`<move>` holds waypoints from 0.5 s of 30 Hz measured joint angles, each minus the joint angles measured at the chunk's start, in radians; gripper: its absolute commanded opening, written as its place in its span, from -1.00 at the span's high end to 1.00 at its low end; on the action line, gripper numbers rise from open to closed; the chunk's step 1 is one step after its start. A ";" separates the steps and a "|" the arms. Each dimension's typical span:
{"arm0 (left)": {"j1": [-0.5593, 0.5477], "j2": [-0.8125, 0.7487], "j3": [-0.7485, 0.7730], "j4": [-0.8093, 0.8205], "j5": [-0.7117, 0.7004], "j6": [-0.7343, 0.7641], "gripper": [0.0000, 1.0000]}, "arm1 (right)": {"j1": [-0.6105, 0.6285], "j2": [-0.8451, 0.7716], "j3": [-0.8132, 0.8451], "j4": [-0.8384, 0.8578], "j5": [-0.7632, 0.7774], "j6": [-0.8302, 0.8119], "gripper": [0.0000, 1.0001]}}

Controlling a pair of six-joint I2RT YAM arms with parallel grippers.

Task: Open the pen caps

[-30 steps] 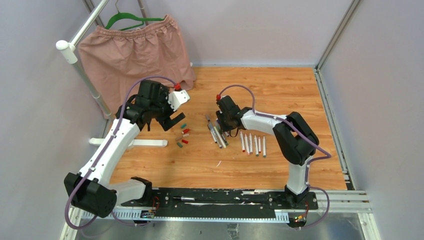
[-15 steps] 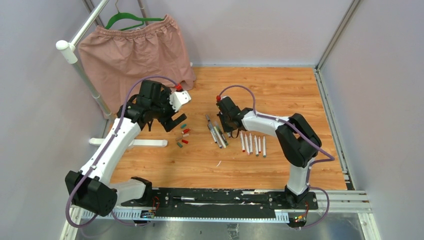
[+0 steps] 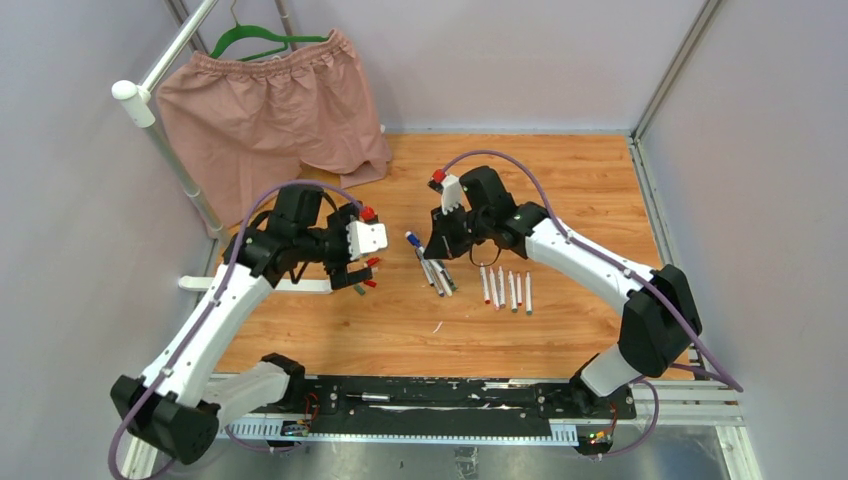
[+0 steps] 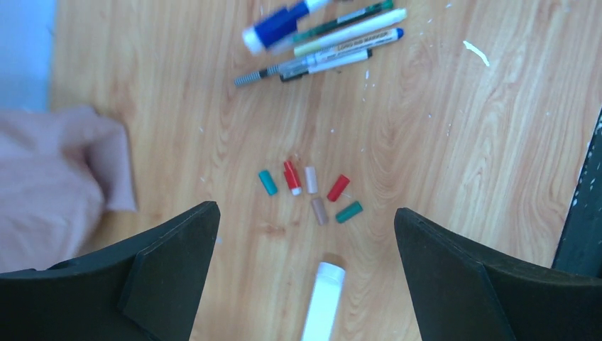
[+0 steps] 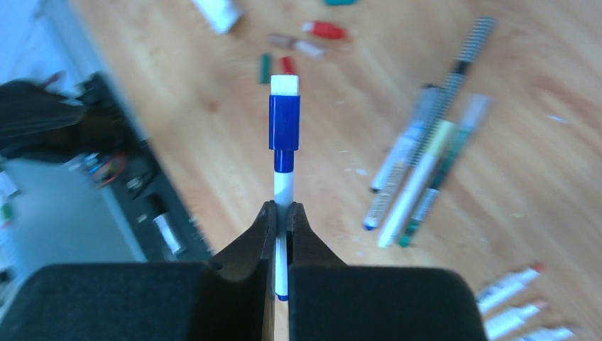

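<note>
My right gripper (image 5: 282, 213) is shut on the white barrel of a pen and holds it off the table. The pen's blue cap (image 5: 284, 128) is on it and points away from the gripper. In the top view the right gripper (image 3: 432, 243) holds that pen (image 3: 413, 240) above the left end of a loose bunch of pens (image 3: 437, 272). Several more pens (image 3: 505, 288) lie in a row to the right. My left gripper (image 4: 305, 217) is open and empty above several loose red, green and cream pen caps (image 4: 310, 190). In the top view it (image 3: 352, 274) hovers over them.
A long white bar (image 3: 290, 286) lies left of the caps, its end under the left jaws (image 4: 323, 298). Pink shorts (image 3: 270, 110) hang on a green hanger (image 3: 255, 38) from a white rack at the back left. Grey walls enclose the wooden table (image 3: 560, 180).
The right gripper has lifted a blue-capped pen off the bunch and turned toward the left. The left gripper has moved nearer and right, now over the loose caps.
</note>
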 measured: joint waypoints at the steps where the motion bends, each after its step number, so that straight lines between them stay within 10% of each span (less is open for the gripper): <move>1: -0.017 -0.027 0.000 -0.008 0.005 0.033 -1.00 | 0.000 -0.003 0.006 -0.006 -0.048 -0.001 1.00; 15: -0.229 -0.087 -0.007 -0.032 -0.085 0.288 -0.83 | 0.040 0.051 0.125 -0.043 -0.527 0.079 1.00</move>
